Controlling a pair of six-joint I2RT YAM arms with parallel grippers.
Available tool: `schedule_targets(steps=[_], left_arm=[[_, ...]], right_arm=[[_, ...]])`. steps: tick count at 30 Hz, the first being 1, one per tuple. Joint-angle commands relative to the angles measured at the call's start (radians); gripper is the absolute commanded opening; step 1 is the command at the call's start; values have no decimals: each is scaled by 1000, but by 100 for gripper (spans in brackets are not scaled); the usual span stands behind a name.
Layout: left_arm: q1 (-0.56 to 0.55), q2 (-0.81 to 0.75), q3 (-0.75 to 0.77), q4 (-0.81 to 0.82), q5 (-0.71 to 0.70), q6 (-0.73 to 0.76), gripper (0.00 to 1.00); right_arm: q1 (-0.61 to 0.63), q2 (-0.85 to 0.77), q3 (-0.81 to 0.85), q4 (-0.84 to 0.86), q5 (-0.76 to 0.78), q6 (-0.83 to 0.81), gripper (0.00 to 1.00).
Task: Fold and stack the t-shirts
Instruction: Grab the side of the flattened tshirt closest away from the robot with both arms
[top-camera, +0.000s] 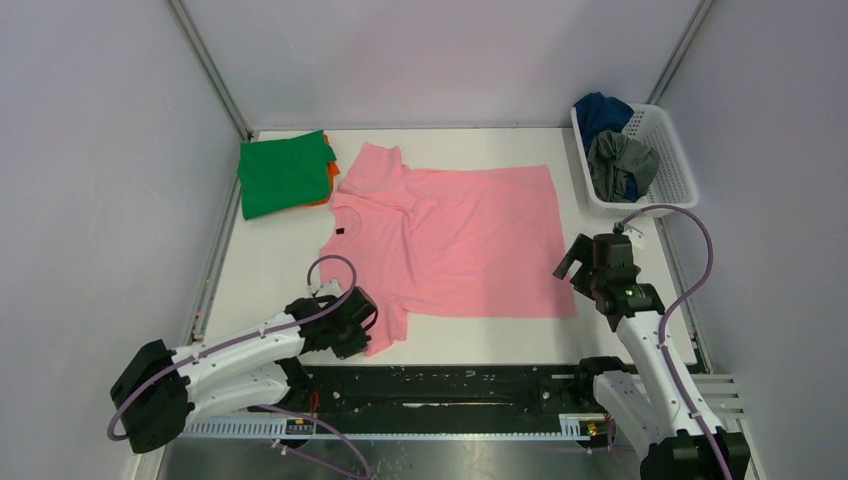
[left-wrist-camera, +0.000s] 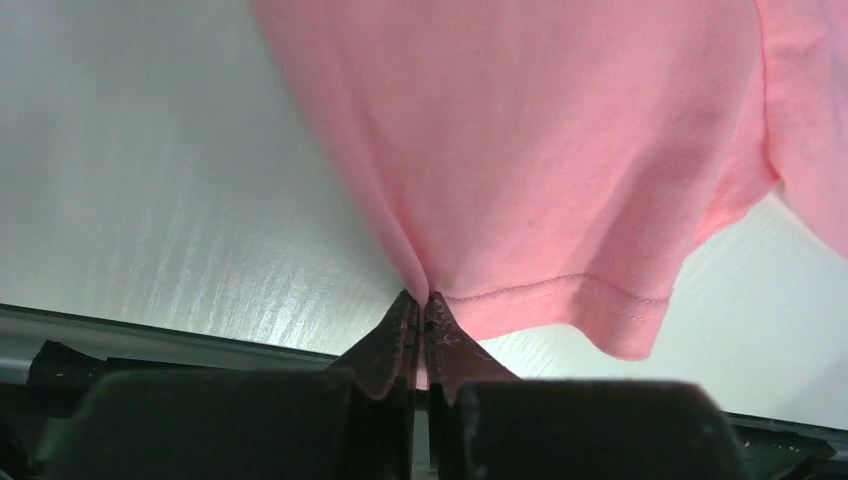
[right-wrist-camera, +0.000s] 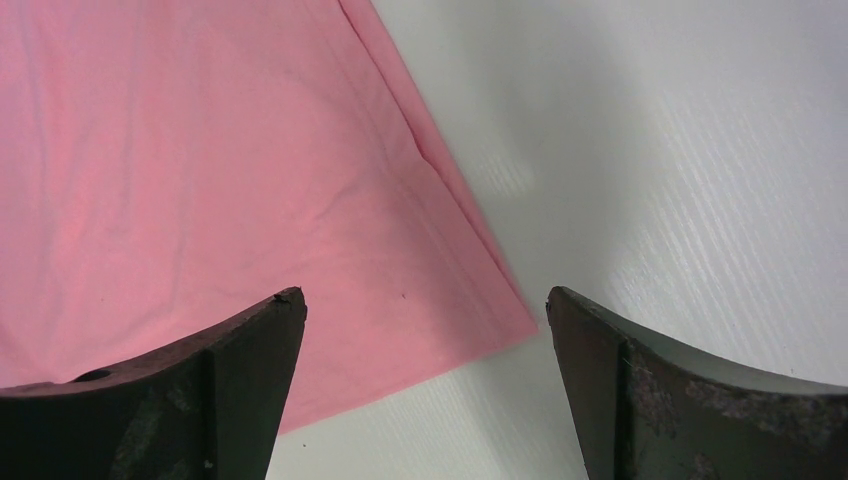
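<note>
The pink t-shirt lies spread on the white table, collar to the left. My left gripper is shut on its near sleeve; in the left wrist view the gripper pinches the sleeve cloth beside the hem. My right gripper is open and empty, hovering over the shirt's near right corner, which lies between its fingertips. A folded green t-shirt lies on an orange one at the back left. The dark blue and grey t-shirts sit crumpled in the basket.
The white lattice basket stands at the back right. A black rail runs along the table's near edge between the arm bases. Grey walls close in the left, back and right sides.
</note>
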Motion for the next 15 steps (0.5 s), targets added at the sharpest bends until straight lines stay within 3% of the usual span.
schedule_targets(steps=[1,8,12,15], left_arm=[[-16,21,21,-27,3,4,0],[-35,-59,72,-141,17,33,0],[-48,-103,93,-202,18,43,0],[-53,-139,98,-215,22,54,0]], right_arm=[[3,25,30,-14,28,28,99],[3,27,-12,-157,9,126,97],[2,5,-93,-148,20,198,97],[2,15,-153,-67,6,238,90]])
